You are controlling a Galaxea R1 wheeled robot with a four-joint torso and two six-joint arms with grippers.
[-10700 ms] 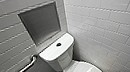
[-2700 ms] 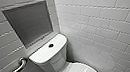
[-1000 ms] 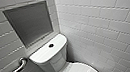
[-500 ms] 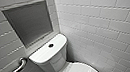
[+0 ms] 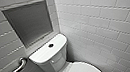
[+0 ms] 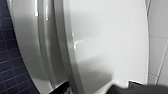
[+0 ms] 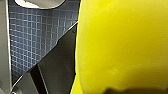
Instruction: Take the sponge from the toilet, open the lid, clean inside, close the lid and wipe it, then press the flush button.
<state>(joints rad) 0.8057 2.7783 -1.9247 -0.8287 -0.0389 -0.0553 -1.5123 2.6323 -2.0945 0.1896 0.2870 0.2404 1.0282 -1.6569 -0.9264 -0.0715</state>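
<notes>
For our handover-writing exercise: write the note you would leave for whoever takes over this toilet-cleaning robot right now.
Right gripper: shut on the sponge, above the floor tiles.
Left gripper: close to the rim of the lid; grip unclear.
The lid is down on the toilet. The flush button sits on the tank top.
Done: sponge picked up.
Left: open lid, clean inside, close, wipe, flush.

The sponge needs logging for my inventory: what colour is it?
Bright yellow; the sponge shows best in the right wrist view.
</notes>
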